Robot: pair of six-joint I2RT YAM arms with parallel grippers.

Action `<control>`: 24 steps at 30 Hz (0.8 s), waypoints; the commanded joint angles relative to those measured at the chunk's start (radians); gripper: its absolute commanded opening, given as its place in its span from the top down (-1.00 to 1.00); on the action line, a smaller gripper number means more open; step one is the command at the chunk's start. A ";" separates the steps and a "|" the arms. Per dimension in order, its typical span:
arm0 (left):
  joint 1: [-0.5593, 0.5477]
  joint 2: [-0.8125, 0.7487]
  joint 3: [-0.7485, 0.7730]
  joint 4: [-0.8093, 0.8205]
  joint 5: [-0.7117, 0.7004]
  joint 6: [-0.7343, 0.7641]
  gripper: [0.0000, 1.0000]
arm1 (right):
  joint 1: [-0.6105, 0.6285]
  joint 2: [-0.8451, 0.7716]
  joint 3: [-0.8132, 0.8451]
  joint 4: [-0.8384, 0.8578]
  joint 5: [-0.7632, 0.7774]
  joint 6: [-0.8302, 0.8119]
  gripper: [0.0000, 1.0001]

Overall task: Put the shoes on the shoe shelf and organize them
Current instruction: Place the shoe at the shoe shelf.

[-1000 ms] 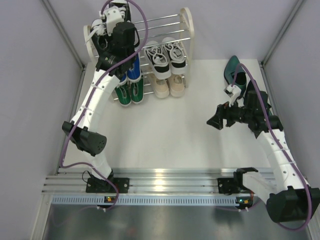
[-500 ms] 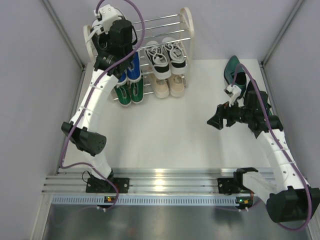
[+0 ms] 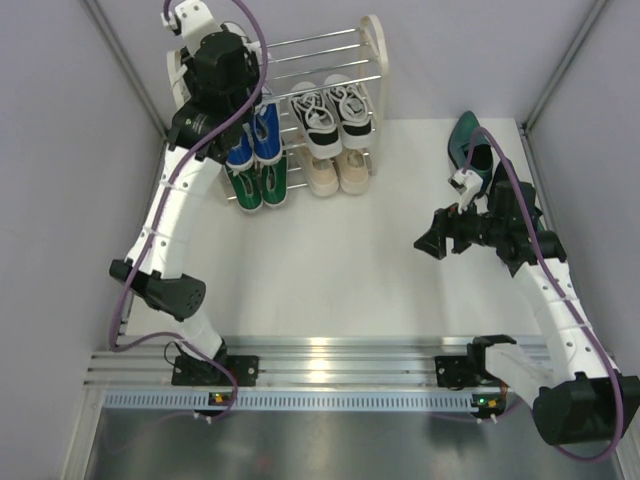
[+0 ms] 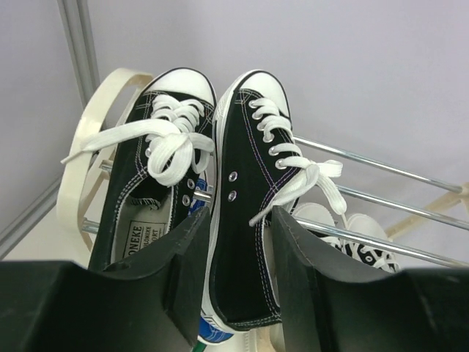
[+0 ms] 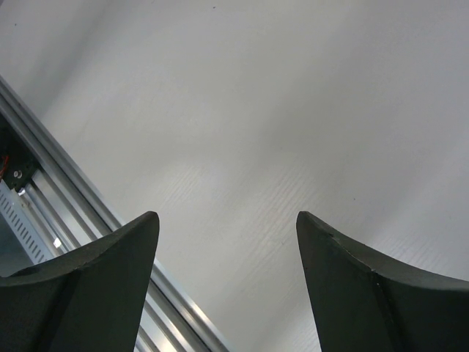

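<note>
Left arm [image 3: 170,200] stretched to shoe shelf [image 3: 372,40], upper left; jaws part-open astride black sneaker [image 4: 249,220]. Right arm [image 3: 545,280] bent, jaws wide, empty.

Top view: left arm [image 3: 215,75] covers the shoe shelf's [image 3: 378,60] upper-left corner, so we can't see the black sneakers [image 4: 245,183] there. Dress shoes [image 3: 465,132], upper right, sit half behind the right arm [image 3: 520,235]. Left wrist view: the left sneaker's heel is hidden behind the left gripper's [image 4: 240,214] fingers [image 4: 187,264].
</note>
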 commanded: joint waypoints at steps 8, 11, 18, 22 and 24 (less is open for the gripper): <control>0.006 -0.101 0.028 0.045 0.109 -0.032 0.05 | -0.009 -0.026 0.040 -0.004 -0.002 -0.013 -0.52; 0.006 -0.112 0.005 0.016 0.116 -0.063 0.09 | -0.011 -0.028 0.040 -0.002 -0.004 -0.013 -0.52; 0.007 -0.106 -0.036 -0.020 0.135 -0.127 0.03 | -0.011 -0.025 0.042 -0.005 -0.007 -0.013 -0.52; 0.022 -0.080 -0.035 -0.027 0.146 -0.135 -0.04 | -0.011 -0.023 0.043 -0.007 -0.007 -0.013 -0.52; 0.039 -0.059 -0.028 -0.032 0.153 -0.132 -0.04 | -0.011 -0.023 0.046 -0.007 -0.007 -0.015 -0.52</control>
